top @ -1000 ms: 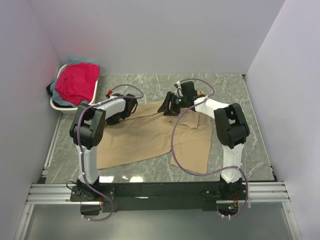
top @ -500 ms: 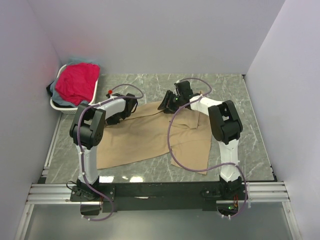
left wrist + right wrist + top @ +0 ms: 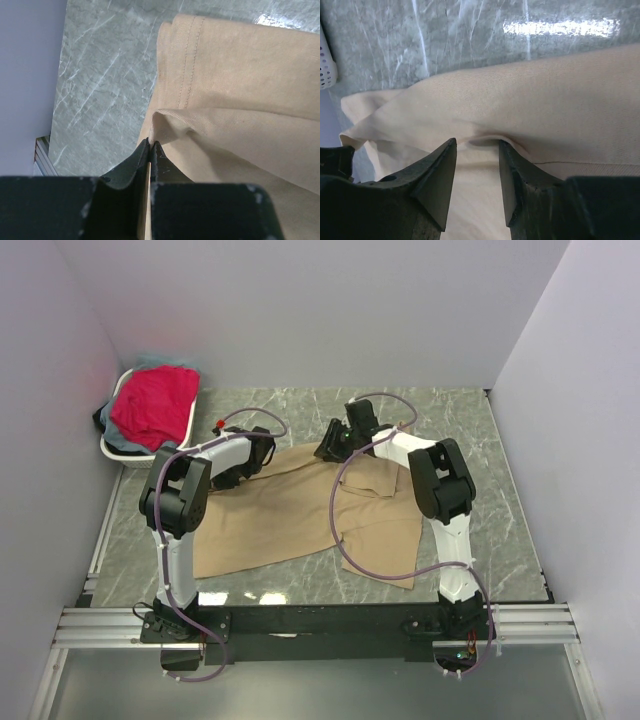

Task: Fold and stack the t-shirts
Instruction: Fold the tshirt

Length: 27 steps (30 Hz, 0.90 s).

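Tan cloth t-shirt [image 3: 290, 510] on the grey marble tabletop [image 3: 460, 430] is pinched at ten o'clock by the clenched left claw [image 3: 150, 147] and straddled at twelve by the parted right claw [image 3: 476, 145], whose shallow bite may be lost.

Tan t-shirt [image 3: 280, 515], grey-green white-veined table [image 3: 470, 430]

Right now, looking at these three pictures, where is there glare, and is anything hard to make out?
Right wrist view: a bright white glare streak on the marble table above the tan t-shirt; the dark fingers show little detail. Left wrist view: a smaller glare patch at the top right, the shirt's stitching sharp. Top view: even, soft light, no strong glare.
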Motion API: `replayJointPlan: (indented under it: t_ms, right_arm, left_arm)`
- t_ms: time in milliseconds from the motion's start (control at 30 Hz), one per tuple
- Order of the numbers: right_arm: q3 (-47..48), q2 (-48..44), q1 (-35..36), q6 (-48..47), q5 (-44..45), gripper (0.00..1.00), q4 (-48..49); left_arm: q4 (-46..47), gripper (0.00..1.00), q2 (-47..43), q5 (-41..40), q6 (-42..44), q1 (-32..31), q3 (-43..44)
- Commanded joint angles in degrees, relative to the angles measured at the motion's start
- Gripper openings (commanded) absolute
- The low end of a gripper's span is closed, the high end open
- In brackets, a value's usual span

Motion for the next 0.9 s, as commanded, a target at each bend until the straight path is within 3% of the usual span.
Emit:
replayJointPlan:
  t_ms: [0, 100, 200, 467, 667, 867]
  right_arm:
    - [2.18, 0.86, 0.99, -0.31, 1.63, 0.46, -0.55]
    - [1.57, 0.42, 1.17, -0.40, 1.02, 0.39, -0.29]
    - [1.65, -0.10, 1.26, -0.83, 0.22, 0.43, -1.43]
    - [4.02, 0.60, 1.61, -2.15, 2.06, 0.40, -7.05]
    - [5.08, 1.30, 1.70, -2.24, 3.03, 0.21, -8.64]
    - [5.70, 2.53, 1.96, -2.15, 2.68, 0.16, -9.34]
  left_arm:
    - [0.04, 0.08, -1.88, -0.55, 0.04, 0.03, 1.42]
    - [0.21, 0.08, -1.88, -0.38, 0.22, 0.11, 1.34]
    - [0.30, 0.09, -1.79, -0.20, 0.65, 0.03, 1.16]
    - [0.56, 0.09, -1.44, 0.41, 0.92, 0.03, 1.25]
    - [0.74, 0.09, -1.17, 0.41, 1.27, 0.03, 1.34]
    - [0.65, 0.09, -1.00, 0.24, 1.27, 0.03, 1.16]
